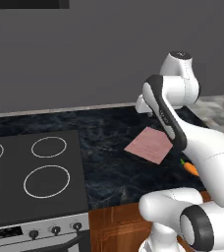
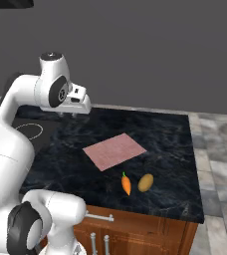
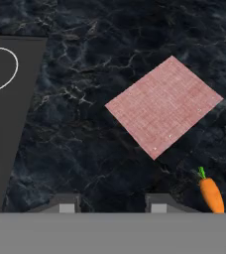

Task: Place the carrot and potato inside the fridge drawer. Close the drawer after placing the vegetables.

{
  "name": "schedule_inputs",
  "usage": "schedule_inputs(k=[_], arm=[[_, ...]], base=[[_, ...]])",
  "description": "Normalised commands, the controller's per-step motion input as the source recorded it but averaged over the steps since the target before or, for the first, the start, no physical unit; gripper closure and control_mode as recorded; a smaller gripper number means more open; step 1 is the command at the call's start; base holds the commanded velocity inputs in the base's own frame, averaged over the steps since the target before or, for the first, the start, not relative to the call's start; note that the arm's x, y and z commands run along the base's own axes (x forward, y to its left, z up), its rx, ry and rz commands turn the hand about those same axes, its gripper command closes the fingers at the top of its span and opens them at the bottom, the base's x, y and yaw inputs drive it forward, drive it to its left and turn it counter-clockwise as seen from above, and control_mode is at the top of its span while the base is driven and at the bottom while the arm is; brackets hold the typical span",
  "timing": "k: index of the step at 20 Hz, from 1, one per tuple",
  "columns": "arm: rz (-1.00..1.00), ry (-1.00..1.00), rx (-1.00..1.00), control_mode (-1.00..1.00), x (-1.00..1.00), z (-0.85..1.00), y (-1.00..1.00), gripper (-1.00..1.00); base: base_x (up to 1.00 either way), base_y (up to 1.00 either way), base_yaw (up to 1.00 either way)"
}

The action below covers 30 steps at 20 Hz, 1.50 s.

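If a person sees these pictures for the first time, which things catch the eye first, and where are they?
The flat pink square cloth lies in the middle of the dark marbled countertop. Near the counter's front edge, apart from the cloth, the small bright orange carrot with a green top lies beside the oval brown potato. The white arm's end effector hangs open above the counter's back, next to the black stovetop with white rings.

Cloth, carrot and potato on my table, stove to one side

In the right base view the cloth (image 2: 114, 151) lies mid-frame on the table (image 2: 170, 139); the carrot (image 2: 126, 184) sits below it, the potato (image 2: 145, 183) just right of the carrot, apart. The stove (image 1: 33, 172) fills the left base view's lower left.
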Motion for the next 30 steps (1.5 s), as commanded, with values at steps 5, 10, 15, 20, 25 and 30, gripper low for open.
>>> schedule_inputs(k=[5,10,15,20,25,30], arm=[[-0.01,0.00,0.00,-1.00,-0.16,-0.15,-0.01,-1.00],[-0.05,0.01,0.00,-1.00,-0.39,-0.87,-0.57,-1.00],[0.00,0.06,0.00,-1.00,-0.18,-1.00,-0.99,-1.00],[0.00,0.14,0.00,-1.00,0.00,-1.00,-0.97,-1.00],[0.00,0.12,-0.01,-1.00,0.23,-0.73,-0.59,-1.00],[0.00,0.06,0.00,-1.00,0.34,-0.34,-0.26,-1.00]], base=[[0.00,0.00,0.00],[0.00,0.00,0.00],[0.00,0.00,0.00],[0.00,0.00,0.00],[0.00,0.00,0.00],[0.00,0.00,0.00]])
